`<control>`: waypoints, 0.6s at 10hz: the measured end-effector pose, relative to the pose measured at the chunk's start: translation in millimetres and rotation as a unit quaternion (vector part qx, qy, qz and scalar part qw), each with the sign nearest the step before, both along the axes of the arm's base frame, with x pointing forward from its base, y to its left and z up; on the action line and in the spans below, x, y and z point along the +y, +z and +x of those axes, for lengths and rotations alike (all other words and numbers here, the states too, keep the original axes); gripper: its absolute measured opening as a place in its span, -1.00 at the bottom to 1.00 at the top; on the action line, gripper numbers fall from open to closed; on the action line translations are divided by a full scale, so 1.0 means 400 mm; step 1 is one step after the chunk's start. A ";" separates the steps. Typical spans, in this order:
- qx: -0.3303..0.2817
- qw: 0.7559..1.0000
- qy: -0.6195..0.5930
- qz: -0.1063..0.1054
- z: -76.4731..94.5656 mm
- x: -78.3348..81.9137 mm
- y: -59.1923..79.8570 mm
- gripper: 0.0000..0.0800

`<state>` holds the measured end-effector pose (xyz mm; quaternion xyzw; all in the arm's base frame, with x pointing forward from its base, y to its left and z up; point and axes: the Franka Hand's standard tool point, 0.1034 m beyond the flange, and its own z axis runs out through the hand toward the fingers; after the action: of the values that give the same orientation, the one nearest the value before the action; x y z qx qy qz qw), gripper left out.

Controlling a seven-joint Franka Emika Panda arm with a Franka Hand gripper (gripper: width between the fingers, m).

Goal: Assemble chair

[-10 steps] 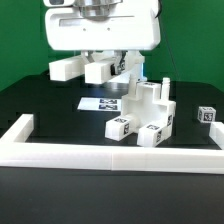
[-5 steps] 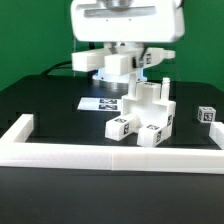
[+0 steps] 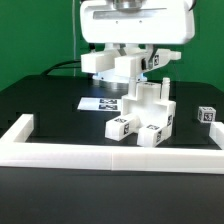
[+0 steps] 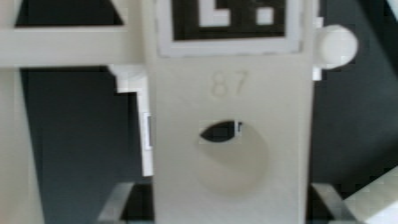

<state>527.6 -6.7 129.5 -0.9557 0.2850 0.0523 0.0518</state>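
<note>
**Gripper.** The gripper [image 3: 124, 60] is clamped on a white chair part, the held part [image 3: 102, 65], which hangs clear of the table under the hand. In the wrist view the fingers [image 4: 125, 206] bracket this part on both flanks. Its face carries a tag marker at one end and a round hole near the middle.

**Axis of the held part.** In the exterior view its long axis lies roughly level. The greater length projects from the grip toward the exterior view's left.

**Position of the assembly.** The partly built chair [image 3: 146, 116] stands on the black table [image 3: 40, 105]. It is below the gripper and offset toward the exterior view's right, on the near side, and it does not touch the held part. A slim post rises on its right side.

**Surroundings.**
- The marker board [image 3: 100, 103] lies flat under the hand, behind the assembly.
- A loose tagged block [image 3: 207, 114] sits well apart, at the exterior view's right.
- The border wall [image 3: 110, 156] runs along the front.

**Coming move (judgement).** The part probably has to travel toward the exterior view's right and downward, with its axis turned to suit the receiving joint. Which joint is meant cannot be told from these views.
</note>
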 end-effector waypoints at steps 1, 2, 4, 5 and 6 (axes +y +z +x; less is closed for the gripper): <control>-0.001 1.000 -0.003 -0.001 0.008 0.024 0.003 -0.28; -0.001 1.000 -0.006 -0.003 0.021 0.048 -0.001 -0.28; 0.001 1.000 -0.008 -0.005 0.035 0.072 -0.011 -0.28; 0.002 1.000 -0.008 -0.005 0.034 0.069 -0.013 -0.28; 0.002 1.000 -0.007 -0.005 0.033 0.071 -0.015 -0.28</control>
<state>540.8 21.6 123.3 -0.9539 0.2919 0.0527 0.0466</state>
